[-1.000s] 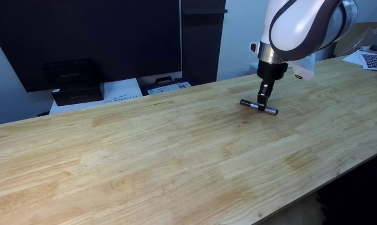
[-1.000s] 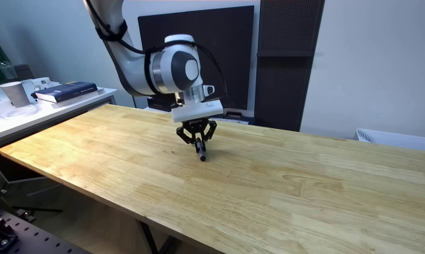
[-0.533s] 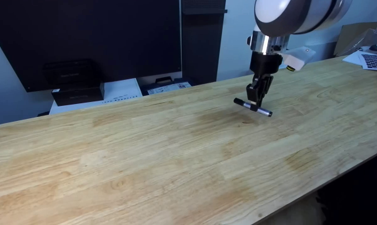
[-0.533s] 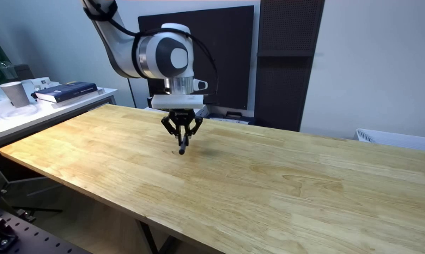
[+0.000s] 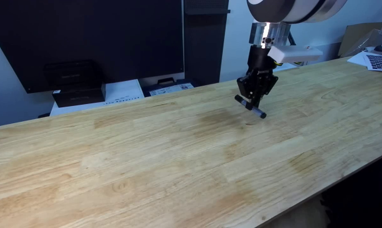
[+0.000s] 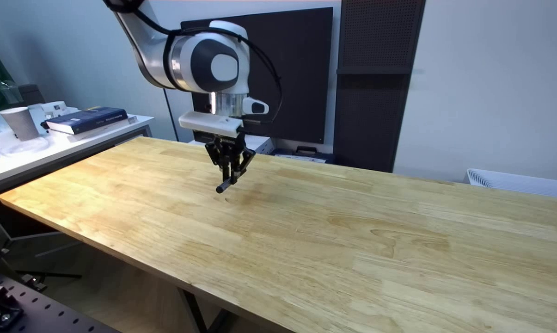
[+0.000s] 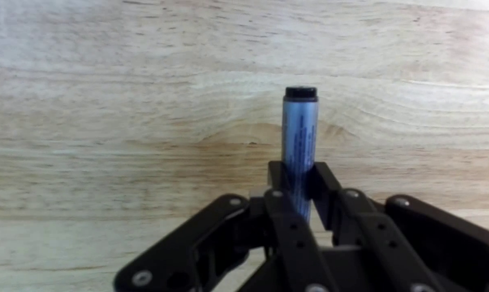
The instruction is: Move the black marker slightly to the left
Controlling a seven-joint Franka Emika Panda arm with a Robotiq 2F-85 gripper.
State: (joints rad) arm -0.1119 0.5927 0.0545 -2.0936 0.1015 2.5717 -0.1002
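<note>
Two black fingers [image 7: 324, 180] pinch the barrel of the black marker [image 7: 300, 134] from either side, closest in the wrist view; a pale, printed stretch and a short dark tip jut out beyond them, the print too blurred to read. The gripper [image 7: 298, 180] and marker appear to hang just above the wooden table [image 5: 114, 164], the marker pointing across the grain. Over them hangs the white arm [image 6: 209, 64]. Judging by this, the pick-up is done and the carrying step is in hand, with setting down still to do. The next move probably calls for whatever leftward shift is left, which cannot be told, then lowering until the marker lies on the wood and easing the fingers apart gently, since a round barrel may roll. Farthest off, behind the table's back edge, a large black panel [image 6: 301, 92] stands against a pale wall [image 6: 481, 92].
</note>
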